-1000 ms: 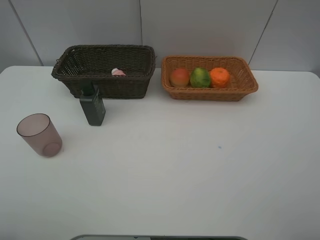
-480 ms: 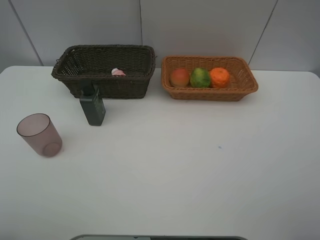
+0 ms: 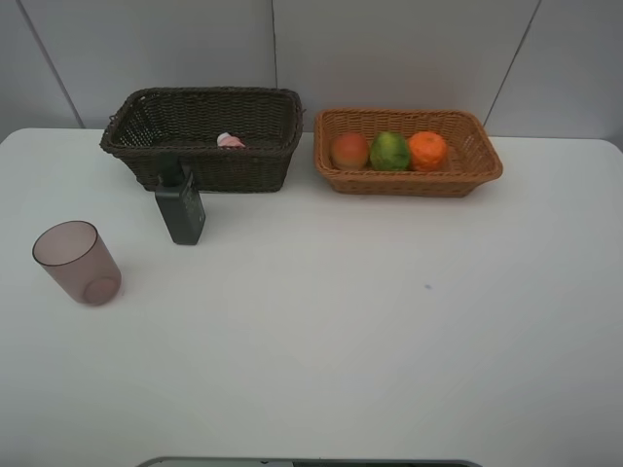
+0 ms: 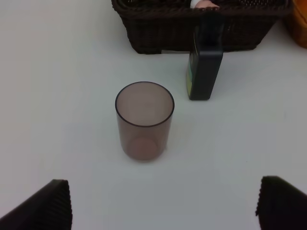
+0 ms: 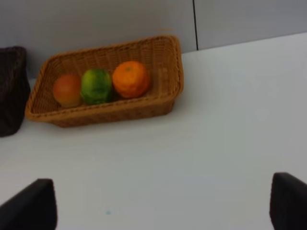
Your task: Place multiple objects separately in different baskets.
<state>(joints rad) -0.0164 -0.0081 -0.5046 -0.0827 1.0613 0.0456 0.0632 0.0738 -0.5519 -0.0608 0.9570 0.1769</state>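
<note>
The dark brown basket (image 3: 234, 170) stands at the back left with the pink bottle (image 3: 231, 141) inside. To its right, the light tan basket (image 3: 409, 183) holds the red-orange fruit (image 3: 349, 150), green fruit (image 3: 389, 150) and orange (image 3: 427, 150). A dark green bottle (image 3: 180, 204) stands upright just in front of the dark basket. Nearer, at the left, the purple-brown cup (image 3: 76, 263) stands upright. My left gripper (image 4: 163, 206) is open, empty, short of the cup (image 4: 144, 120). My right gripper (image 5: 160, 203) is open and empty, well back from the tan basket (image 5: 165, 76). Neither arm shows in the high view.
Everything rests on a white table (image 3: 389, 321) backed by a grey panelled wall (image 3: 389, 49). The two baskets stand side by side with a narrow gap. A dark strip (image 3: 311, 463) lies along the table's near edge.
</note>
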